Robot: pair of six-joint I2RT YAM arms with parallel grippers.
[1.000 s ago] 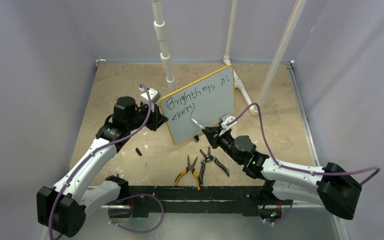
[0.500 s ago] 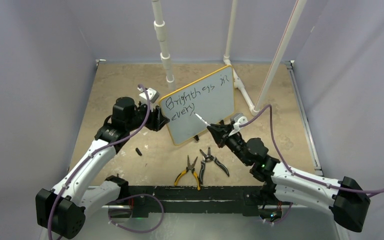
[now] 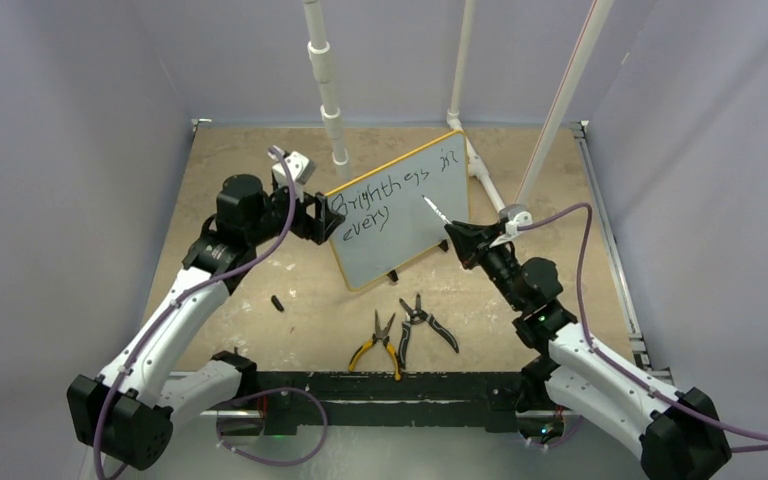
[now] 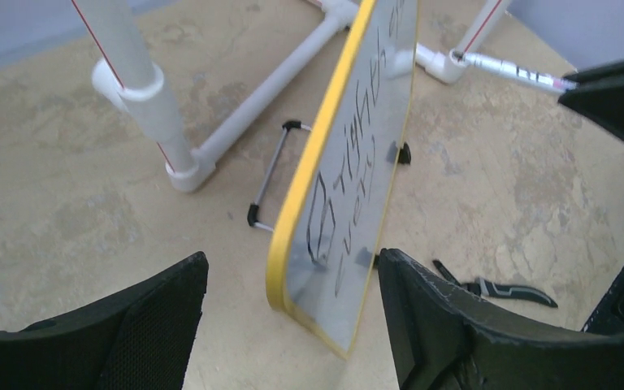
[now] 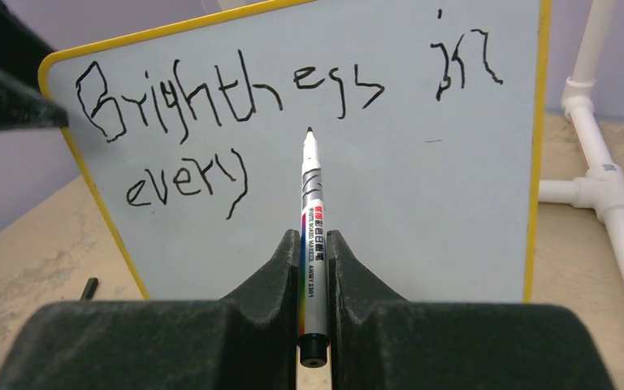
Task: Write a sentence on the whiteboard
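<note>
Found small rectangular white whiteboard (image 3: 400, 215) with thin yellow rim standing near upright around the middle of the tan speckled tabletop (image 3: 240, 170), written face toward the right arm, propped from behind on a thin wire stand (image 4: 272, 183) with black tips. Read black handwritten sentence (image 5: 236, 106) in two lines: "Brightness in" above, "every" below at the left.

Noted left claw (image 3: 328, 218) at the whiteboard's left edge, spread wide, with one black finger on either side of the yellow rim and clear of it in the wrist view; gripping nothing.

Noted right claw (image 5: 314, 244) closed tight on a slim white-barrelled marker (image 5: 312, 195) with a coloured band. Saw its uncapped black tip pointing at the whiteboard just under the first line, to the right of "every". Could not confirm contact between tip and surface.

Logged yellow-handled pliers (image 3: 375, 345) and black-handled pliers (image 3: 428, 322) just beside each other on the tabletop, near the whiteboard's front. Logged a small black cap-like piece (image 3: 277, 303) further left. Logged a white plastic pipe frame (image 3: 325, 90) standing behind the whiteboard
</note>
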